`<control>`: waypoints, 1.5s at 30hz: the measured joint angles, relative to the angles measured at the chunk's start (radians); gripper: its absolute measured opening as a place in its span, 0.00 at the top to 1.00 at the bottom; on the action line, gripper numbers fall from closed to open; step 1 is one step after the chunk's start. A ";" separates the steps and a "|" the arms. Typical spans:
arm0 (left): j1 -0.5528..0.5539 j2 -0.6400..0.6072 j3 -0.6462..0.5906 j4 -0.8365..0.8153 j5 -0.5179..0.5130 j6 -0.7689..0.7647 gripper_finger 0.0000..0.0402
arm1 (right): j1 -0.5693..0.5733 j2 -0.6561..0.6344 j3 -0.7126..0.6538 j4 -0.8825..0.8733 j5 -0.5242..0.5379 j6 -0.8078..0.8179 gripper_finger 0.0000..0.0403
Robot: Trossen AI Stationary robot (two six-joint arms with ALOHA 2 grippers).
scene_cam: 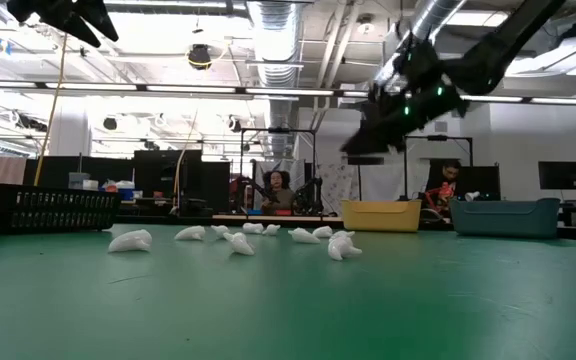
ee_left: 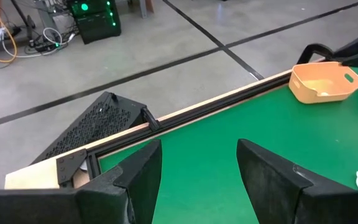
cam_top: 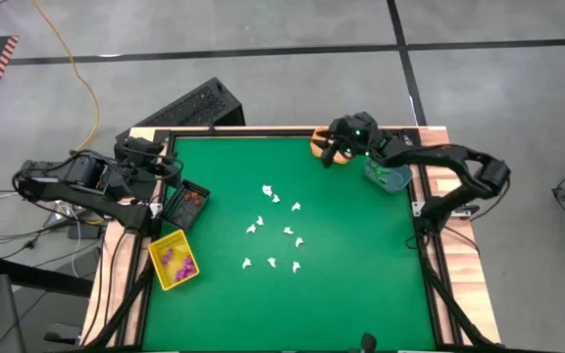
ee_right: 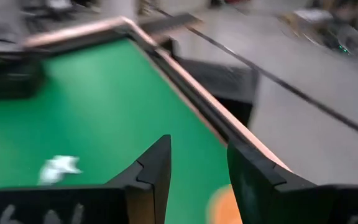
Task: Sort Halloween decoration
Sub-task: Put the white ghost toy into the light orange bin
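Trinkets (cam_top: 272,227) in white are lying loose in the middle of the table (cam_top: 361,284), well apart from every bin. I am counting ten of them in a scattered cluster, some just beside each other.

The right gripper (ee_right: 197,149) is hanging over the orange bin (ee_left: 325,84) near the far right corner. Its fingers are standing apart with nothing between them. The left gripper (ee_left: 199,152) is waiting at the left edge near the far left corner, wide and empty too.

Now the risks. Those white pieces are tiny and sitting close together. Fingers coming down on one could be knocking a neighbour aside or flicking it toward an edge. A pinch that is off-centre could be squirting the piece out sideways. The right arm is also reaching across the blue bin (scene_cam: 508,218), so a low swing back to the middle could be clipping its rim and shoving it. Mixing colours is the other danger, since each bin seems to be taking one colour.

The count:
- **Bins:** four, with orange by the far edge, blue by the right edge, and black (scene_cam: 43,210) and yellow (cam_top: 155,253) by the left edge.
- **Arms:** two.
- **Sorted pieces:** purple ones are showing in the yellow bin, reddish ones in the black, green in the blue. All are too small and bunched for me to be counting.
- **Orange bin:** I cannot tell what it is holding.
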 joint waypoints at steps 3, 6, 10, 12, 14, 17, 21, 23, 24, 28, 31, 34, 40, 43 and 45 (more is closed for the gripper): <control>0.000 0.000 0.000 0.000 0.003 0.000 0.50 | 0.078 -0.044 0.000 0.003 -0.007 -0.018 0.61; 0.000 0.000 0.000 0.000 0.002 0.005 0.50 | 0.166 -0.041 0.000 0.013 -0.004 -0.021 0.61; 0.000 0.000 0.000 0.000 0.002 0.008 0.50 | 0.276 0.014 0.000 0.027 0.066 -0.022 0.61; 0.000 0.000 0.000 0.000 0.003 0.008 0.50 | 0.321 0.051 0.000 0.048 0.102 -0.022 0.61; 0.000 0.000 0.000 0.000 0.004 0.008 0.50 | 0.357 0.083 0.000 0.084 0.129 -0.022 0.61; 0.000 0.000 0.000 0.000 0.013 0.008 0.50 | 0.400 0.139 0.000 0.148 0.159 -0.010 0.61; 0.000 0.000 0.000 0.000 0.018 0.008 0.50 | 0.428 0.215 0.000 0.252 0.182 0.031 0.61; 0.000 0.000 0.000 0.000 0.018 0.008 0.50 | 0.432 0.257 0.006 0.289 0.185 0.050 0.61; 0.000 0.000 0.000 0.000 0.018 0.008 0.50 | 0.436 0.276 0.015 0.296 0.192 0.057 0.61; 0.000 0.000 0.000 0.000 0.018 0.008 0.50 | 0.454 0.363 0.074 0.305 0.199 0.057 0.61; 0.000 0.000 0.000 0.000 0.019 0.008 0.50 | 0.471 0.429 0.128 0.298 0.198 0.057 0.61; 0.000 0.000 0.000 0.000 0.023 0.007 0.50 | 0.484 0.476 0.171 0.262 0.198 0.057 0.61; 0.000 0.000 0.000 -0.001 0.025 0.008 0.50 | 0.487 0.503 0.193 0.175 0.219 0.052 0.61; 0.000 0.000 0.000 -0.002 0.025 0.008 0.50 | 0.477 0.503 0.188 0.161 0.235 0.037 0.61; 0.000 0.000 0.000 -0.003 0.024 0.008 0.50 | 0.472 0.503 0.187 0.168 0.229 0.029 0.61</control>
